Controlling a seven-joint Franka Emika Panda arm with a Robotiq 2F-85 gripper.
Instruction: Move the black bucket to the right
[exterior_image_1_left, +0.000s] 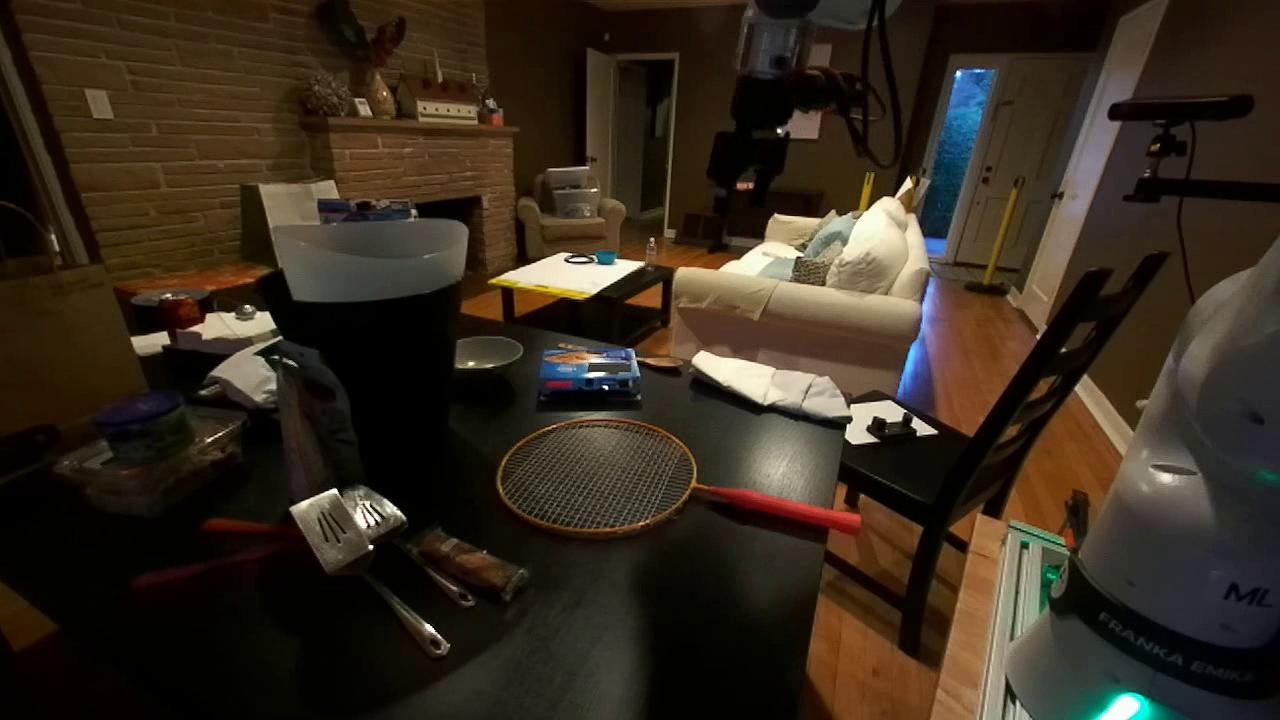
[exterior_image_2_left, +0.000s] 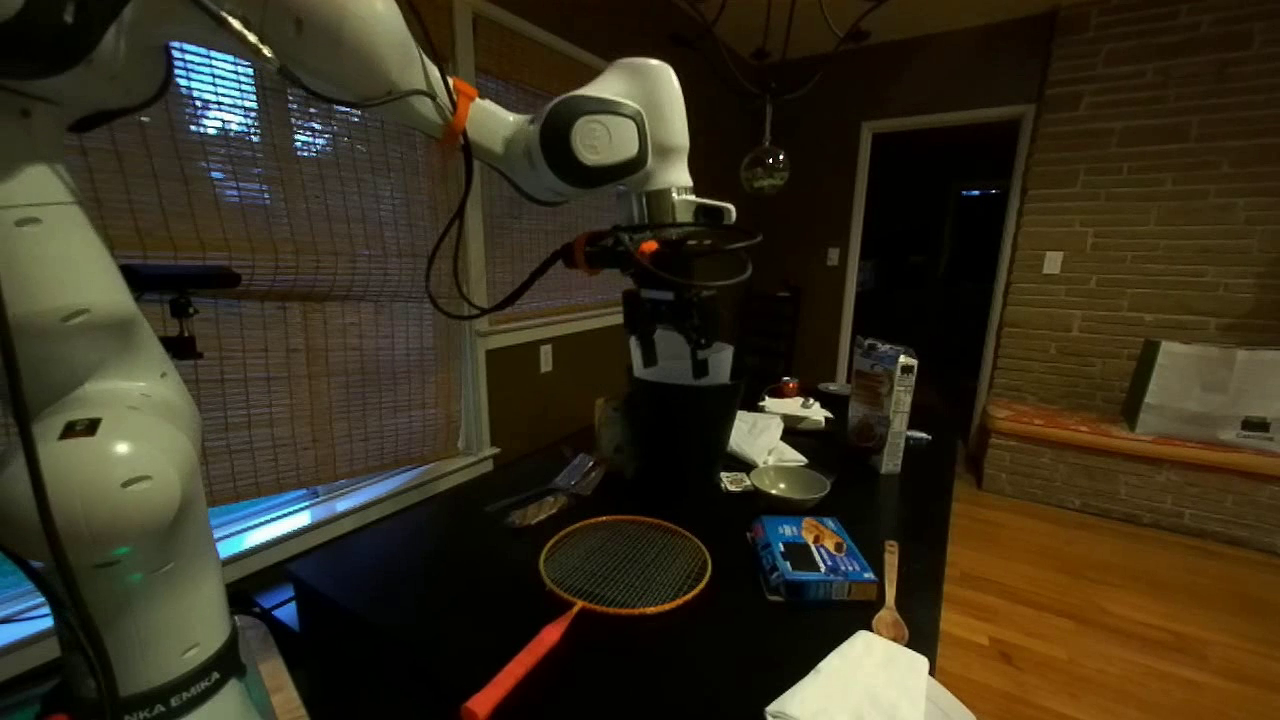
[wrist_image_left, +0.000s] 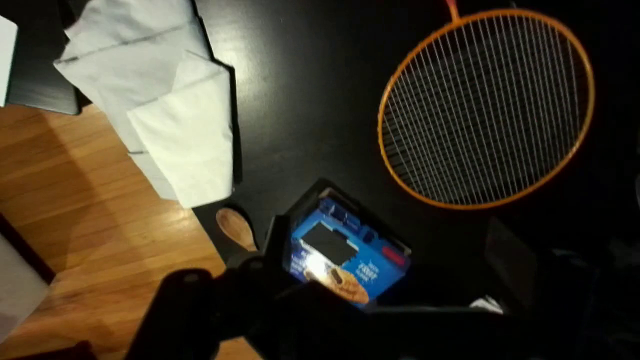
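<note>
The black bucket is tall, with a pale whitish rim. It stands upright on the dark table in both exterior views, and its dark body also shows in an exterior view. My gripper hangs fingers down and overlaps the bucket's pale rim in that view. In an exterior view the gripper is high up and well to the side of the bucket, apart from it. In the wrist view the gripper has its fingers wide apart with nothing held. I cannot make out the bucket in the dark wrist view.
An orange-framed racket with a red handle lies on the table. A blue box, a grey bowl, a wooden spoon and a white cloth lie around. Metal spatulas lie near the bucket's base.
</note>
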